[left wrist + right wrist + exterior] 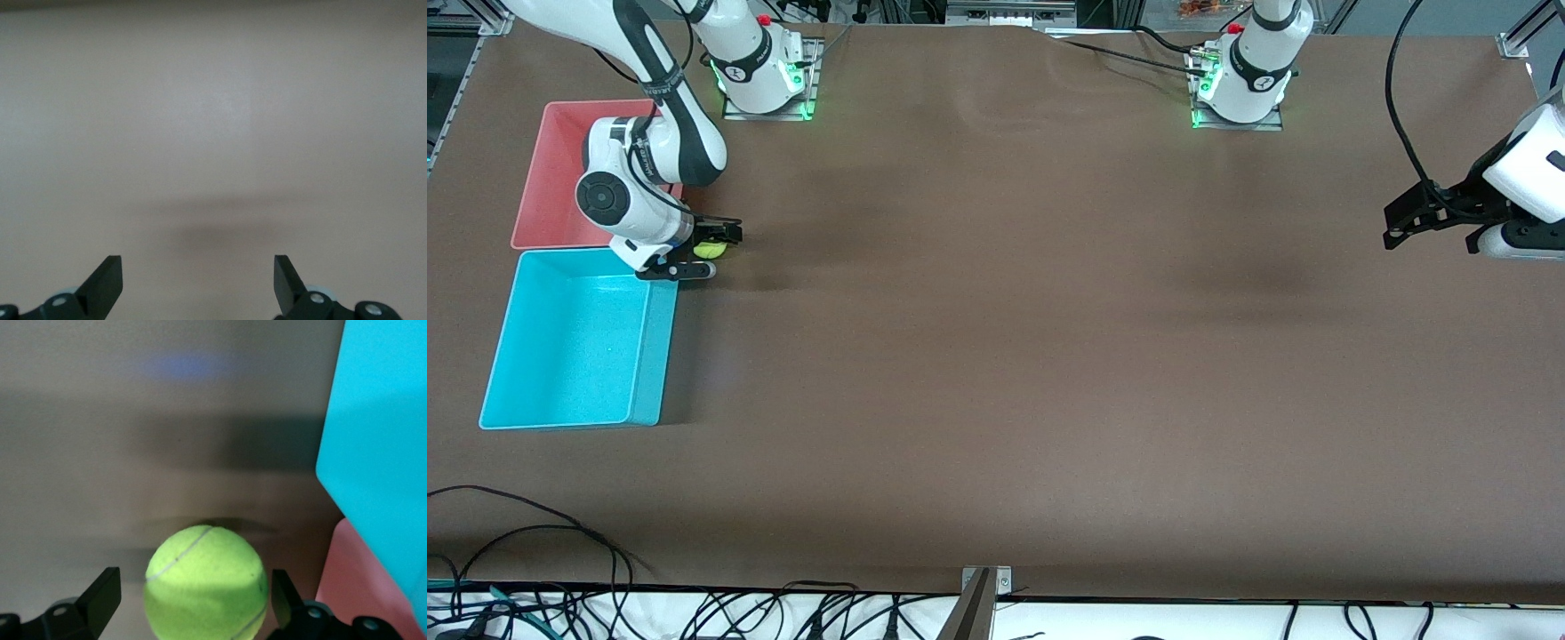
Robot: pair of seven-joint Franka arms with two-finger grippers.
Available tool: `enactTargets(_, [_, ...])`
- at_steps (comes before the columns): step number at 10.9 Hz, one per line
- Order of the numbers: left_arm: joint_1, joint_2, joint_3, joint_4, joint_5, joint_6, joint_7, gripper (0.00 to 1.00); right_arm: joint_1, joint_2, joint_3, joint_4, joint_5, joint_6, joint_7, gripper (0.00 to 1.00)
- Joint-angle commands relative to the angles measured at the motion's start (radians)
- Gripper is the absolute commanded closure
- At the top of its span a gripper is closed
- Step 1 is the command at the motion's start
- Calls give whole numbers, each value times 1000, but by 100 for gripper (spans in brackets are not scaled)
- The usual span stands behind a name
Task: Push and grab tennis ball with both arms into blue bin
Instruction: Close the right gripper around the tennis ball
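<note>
The tennis ball (711, 251) lies on the table just off the blue bin's (578, 338) corner, the one farthest from the front camera. My right gripper (713, 248) is low at the table, open, with one finger on each side of the ball. In the right wrist view the ball (207, 587) fills most of the gap of the right gripper (193, 580); one finger stands clearly apart from it, the other is very close. My left gripper (1405, 218) is open and empty, up over the left arm's end of the table, and the left wrist view shows it (198, 263) over bare table.
A pink bin (551, 178) stands against the blue bin, farther from the front camera, partly under the right arm. Both bins show in the right wrist view, the blue one (380, 453) and the pink one (353, 593). Cables lie along the table's near edge (694, 613).
</note>
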Motion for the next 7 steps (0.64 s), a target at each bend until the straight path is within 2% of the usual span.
enactTargets(1, [-9, -12, -50, 11, 13, -23, 23, 0, -16, 14, -2, -7, -21, 37, -5, 31])
enactTargets(2, [-8, -12, -52, 13, -5, -23, 23, 0, -16, 14, -2, -4, -21, 37, 8, 54])
enactTargets(3, [-9, -12, -53, 22, -10, -38, 24, 0, -14, 14, -1, 0, -18, 36, 25, 59])
enactTargets(5, [-11, -11, -55, 48, -10, -75, 26, 0, 2, 11, 14, 9, -18, 36, 120, 60])
enactTargets(7, [-8, -11, -53, 48, -10, -75, 62, 0, 9, 1, 56, 41, -16, 24, 157, 59])
